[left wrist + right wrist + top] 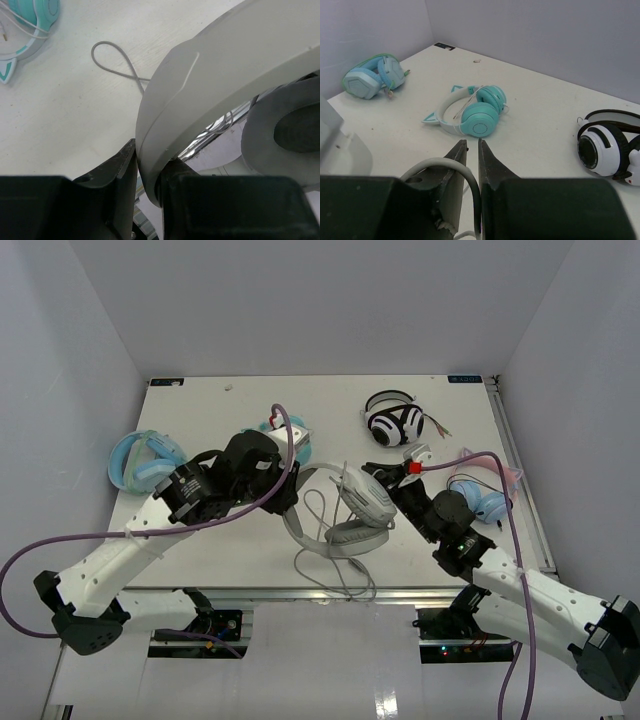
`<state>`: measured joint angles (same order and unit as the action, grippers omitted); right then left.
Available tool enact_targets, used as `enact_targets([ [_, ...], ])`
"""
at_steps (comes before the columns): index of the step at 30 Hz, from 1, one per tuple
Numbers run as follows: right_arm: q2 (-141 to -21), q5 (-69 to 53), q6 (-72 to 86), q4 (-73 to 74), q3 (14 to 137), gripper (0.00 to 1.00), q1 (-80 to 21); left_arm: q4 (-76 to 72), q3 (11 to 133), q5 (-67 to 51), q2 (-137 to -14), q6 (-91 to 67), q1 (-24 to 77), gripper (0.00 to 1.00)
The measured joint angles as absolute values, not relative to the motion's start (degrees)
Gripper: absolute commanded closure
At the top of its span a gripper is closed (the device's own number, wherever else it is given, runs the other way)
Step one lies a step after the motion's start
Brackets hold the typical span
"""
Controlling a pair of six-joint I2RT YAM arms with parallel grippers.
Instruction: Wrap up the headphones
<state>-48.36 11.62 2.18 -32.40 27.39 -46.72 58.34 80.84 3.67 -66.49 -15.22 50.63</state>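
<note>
The light grey headphones [352,525] are lifted near the table's front middle, and their thin grey cable [330,565] hangs in loops over the front edge. My left gripper [291,492] is shut on the grey-white headband [200,90]. One padded cup [285,130] shows to its right. My right gripper [472,145] sits by the upper cup [370,495]. Its jaws stand a narrow gap apart, and the cable [465,172] arches over the left finger and drops between them. A pale corner of my left arm shows at the left of the right wrist view.
Teal cat-ear headphones [477,110] lie beyond the right gripper. Blue headphones [145,460] rest at the table's left edge, black-and-white striped headphones [395,422] at the back right, and a pale blue pair [485,495] by the right arm. A cable loop [117,65] lies on the table.
</note>
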Motion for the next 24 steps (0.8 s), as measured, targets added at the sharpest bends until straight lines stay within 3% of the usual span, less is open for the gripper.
enact_targets([
  [19, -52.2, 14.9, -3.0, -29.4, 34.0, 0.74, -46.6, 58.7, 78.3, 6.2, -70.3, -11.9, 50.6, 1.00],
  [24, -52.1, 14.9, -3.7, -27.7, 36.1, 0.82, -46.5, 60.1, 78.3, 10.1, -71.8, -12.0, 50.7, 1.00],
])
